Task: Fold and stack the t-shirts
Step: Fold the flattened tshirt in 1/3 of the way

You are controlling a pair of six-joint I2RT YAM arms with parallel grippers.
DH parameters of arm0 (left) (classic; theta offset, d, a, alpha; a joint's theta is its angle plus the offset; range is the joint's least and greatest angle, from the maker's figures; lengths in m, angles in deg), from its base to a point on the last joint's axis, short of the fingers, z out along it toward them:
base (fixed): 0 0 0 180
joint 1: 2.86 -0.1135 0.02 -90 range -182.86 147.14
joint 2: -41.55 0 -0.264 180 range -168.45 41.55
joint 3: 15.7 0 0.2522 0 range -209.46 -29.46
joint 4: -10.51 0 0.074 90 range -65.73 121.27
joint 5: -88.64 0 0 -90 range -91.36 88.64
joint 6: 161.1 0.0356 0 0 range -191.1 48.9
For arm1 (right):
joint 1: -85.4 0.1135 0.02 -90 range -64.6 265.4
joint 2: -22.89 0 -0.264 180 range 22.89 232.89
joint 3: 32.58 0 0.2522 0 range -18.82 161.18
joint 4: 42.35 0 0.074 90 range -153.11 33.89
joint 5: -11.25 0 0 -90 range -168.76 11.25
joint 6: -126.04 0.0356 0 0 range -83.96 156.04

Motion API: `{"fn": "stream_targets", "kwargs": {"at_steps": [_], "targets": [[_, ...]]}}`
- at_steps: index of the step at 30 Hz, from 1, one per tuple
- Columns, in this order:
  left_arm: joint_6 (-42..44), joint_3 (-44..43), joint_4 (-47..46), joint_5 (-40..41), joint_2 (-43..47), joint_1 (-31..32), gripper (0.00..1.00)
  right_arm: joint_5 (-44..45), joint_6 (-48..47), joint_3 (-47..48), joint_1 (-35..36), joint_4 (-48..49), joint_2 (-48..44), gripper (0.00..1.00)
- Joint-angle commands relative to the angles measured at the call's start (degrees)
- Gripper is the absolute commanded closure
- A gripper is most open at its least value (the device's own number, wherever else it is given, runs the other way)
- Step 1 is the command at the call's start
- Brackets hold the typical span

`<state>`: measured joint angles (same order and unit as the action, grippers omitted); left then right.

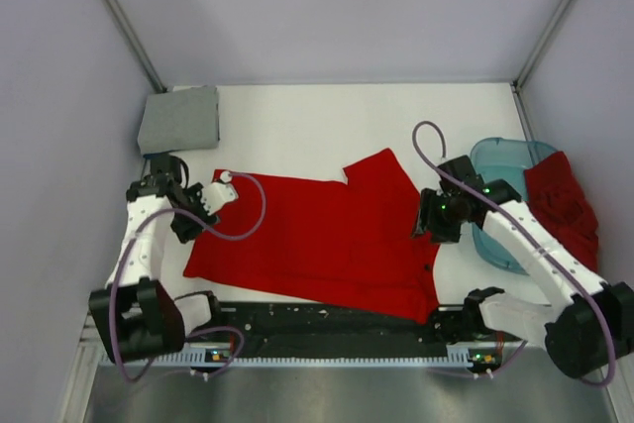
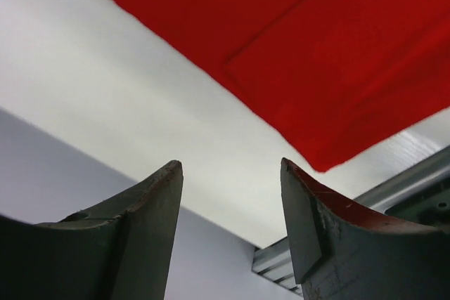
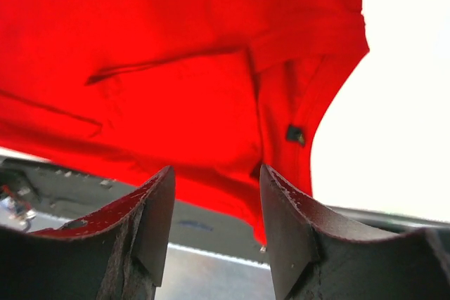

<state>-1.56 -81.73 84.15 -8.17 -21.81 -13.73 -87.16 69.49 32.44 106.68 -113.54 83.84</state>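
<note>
A bright red t-shirt [image 1: 317, 240] lies spread flat on the white table; it also shows in the left wrist view [image 2: 316, 54] and the right wrist view [image 3: 176, 68]. A folded light grey t-shirt [image 1: 179, 118] lies at the back left corner. A darker red t-shirt [image 1: 563, 205] hangs crumpled over the tub. My left gripper [image 1: 190, 227] is open and empty at the shirt's left edge [image 2: 230, 166]. My right gripper [image 1: 426, 228] is open and empty over the shirt's right edge [image 3: 214, 173].
A translucent light-blue plastic tub [image 1: 500, 170] stands at the right. A black rail [image 1: 327, 329] runs along the table's near edge. Grey walls close in on both sides.
</note>
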Motion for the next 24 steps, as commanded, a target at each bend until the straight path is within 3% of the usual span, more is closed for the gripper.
{"fn": "stream_targets", "kwargs": {"at_steps": [1,6,10,13,20,24], "targets": [[-4.8,2.0,-7.7,-2.9,-7.7,-0.9,0.38,3.6,-2.5,-7.0,0.4,12.6,5.6,0.48],[-8.3,5.7,-15.9,-4.2,-9.1,-0.9,0.37,3.3,-1.4,-12.1,0.4,22.5,9.5,0.47],[-12.1,8.4,-20.2,-3.6,-12.1,-0.9,0.38,2.3,0.1,-13.2,0.4,27.4,15.8,0.55],[-13.5,11.8,-23.4,-1.9,-14.0,-0.8,0.38,5.7,-0.3,-10.8,0.4,27.5,21.8,0.62],[-17.7,15.5,-29.4,1.4,-16.9,-0.6,0.38,10.8,-3.8,-0.9,-5.2,26.9,34.0,0.64],[-18.5,14.3,-27.4,0.3,-15.5,-0.6,0.36,12.1,-6.4,2.8,-6.5,25.4,34.9,0.62]]}}
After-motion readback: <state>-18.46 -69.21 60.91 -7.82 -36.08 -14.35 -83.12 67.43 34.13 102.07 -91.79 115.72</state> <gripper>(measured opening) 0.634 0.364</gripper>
